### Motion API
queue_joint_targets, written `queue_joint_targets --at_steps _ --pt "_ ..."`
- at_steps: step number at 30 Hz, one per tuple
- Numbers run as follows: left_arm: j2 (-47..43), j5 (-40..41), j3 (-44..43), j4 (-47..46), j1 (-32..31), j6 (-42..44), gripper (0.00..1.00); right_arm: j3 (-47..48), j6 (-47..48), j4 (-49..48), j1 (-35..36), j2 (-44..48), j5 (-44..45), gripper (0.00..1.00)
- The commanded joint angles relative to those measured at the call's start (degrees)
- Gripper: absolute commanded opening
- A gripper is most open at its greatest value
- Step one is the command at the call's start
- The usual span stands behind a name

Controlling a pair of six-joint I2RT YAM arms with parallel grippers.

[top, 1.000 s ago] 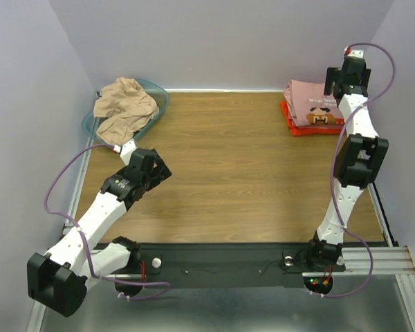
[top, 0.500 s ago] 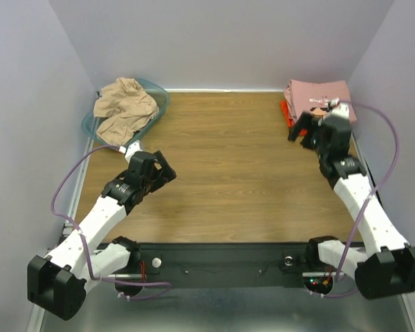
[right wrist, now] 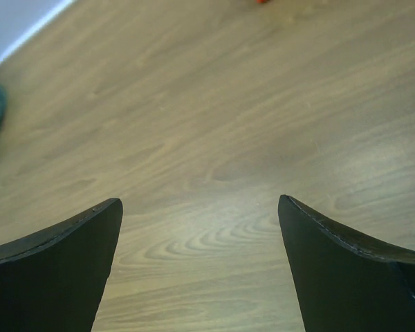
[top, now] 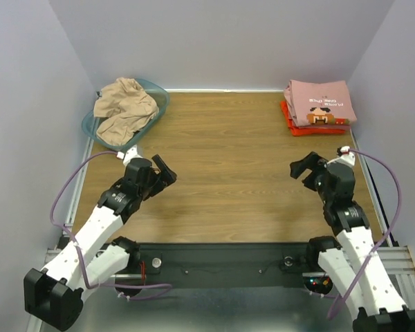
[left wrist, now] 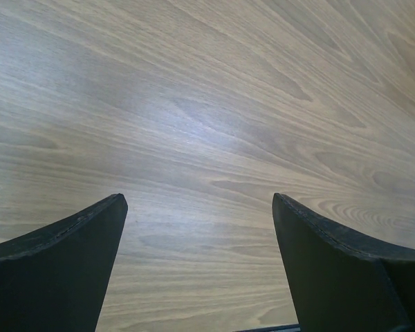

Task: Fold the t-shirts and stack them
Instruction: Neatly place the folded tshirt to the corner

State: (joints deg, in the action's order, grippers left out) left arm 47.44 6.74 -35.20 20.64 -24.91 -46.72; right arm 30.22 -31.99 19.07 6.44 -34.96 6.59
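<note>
Jaws of the left claw (top: 164, 169) are seen spread wide, with nothing held between them. In its wrist view only the bare wood grain of the table (left wrist: 207, 104) is shown between the two dark fingers (left wrist: 62, 270). The left arm (top: 100, 225) is stretched diagonally from the lower left of the frame, so that the claw is pointed toward the upper right, well above the table.

The right claw (top: 301, 170) is likewise held wide open and empty. The right arm (top: 346, 221) is angled up from the lower right of the frame, and the claw is turned toward the left. A purple cable (top: 61, 197) is looped beside each arm.

A tan-beige t-shirt (top: 124, 107) is heaped, unfolded, in the teal basket (top: 160, 98) at the upper left of the frame, well apart from both claws. At the upper right a folded dusty pink t-shirt (top: 319, 102) is stacked on orange-red folded cloth (top: 294, 126); whether that cloth is one shirt or two cannot be told. A pixel-style figure is printed on the pink shirt, with lettering above it that is too small to be read.
</note>
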Motion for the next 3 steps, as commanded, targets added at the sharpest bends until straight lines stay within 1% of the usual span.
queue_joint_targets --at_steps 1,3 --pt "-2.44 -0.15 0.92 -1.66 0.30 -1.18 0.99 -0.07 -0.71 -2.55 -0.11 3.58 -0.09 1.00" --pt "-3.41 0.90 0.92 -1.05 0.30 -1.27 0.99 0.19 -0.44 -1.94 -0.11 4.63 0.53 1.00"
